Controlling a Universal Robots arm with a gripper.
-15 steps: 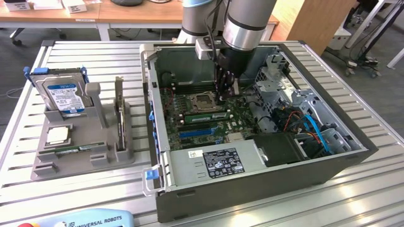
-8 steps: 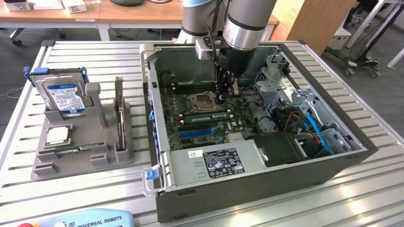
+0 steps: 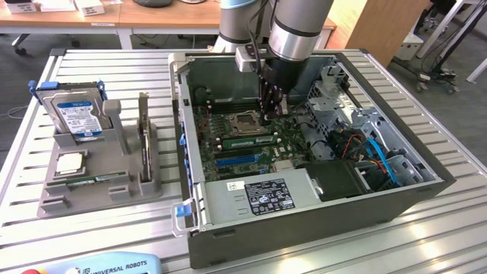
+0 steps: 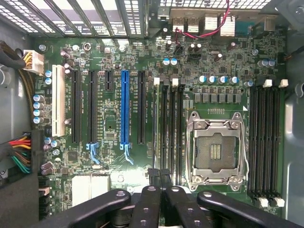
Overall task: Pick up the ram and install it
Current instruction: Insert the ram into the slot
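We see one ram (image 3: 95,180) lying flat in a slot near the front of the grey holder (image 3: 99,198), well apart from the hand. In the exterior view it sits at about five o'clock from the square silver processor chip (image 3: 70,162). The blue-labelled hard drive (image 3: 76,114) stands upright at twelve o'clock from that chip. The holder rests on the slatted table (image 3: 114,240), at nine o'clock from the open computer case (image 3: 304,228).

Inside the case, the arm (image 3: 300,28) reaches down from twelve o'clock, and its hand (image 3: 275,114) hangs low over the motherboard, just at three o'clock from the open processor socket (image 3: 245,121).

From the wrist we look straight down on the board. The hand (image 4: 160,175) is clenched, its two black fingertips (image 4: 154,178) drawn together above the bank of memory slots (image 4: 172,133) between the socket (image 4: 216,152) and the long blue expansion slot (image 4: 124,109). No second stick is pinched between those fingertips, but we cannot tell whether the hand touches the slots.

In the exterior view, the labelled power supply (image 3: 259,200) fills the case at six o'clock from the socket.
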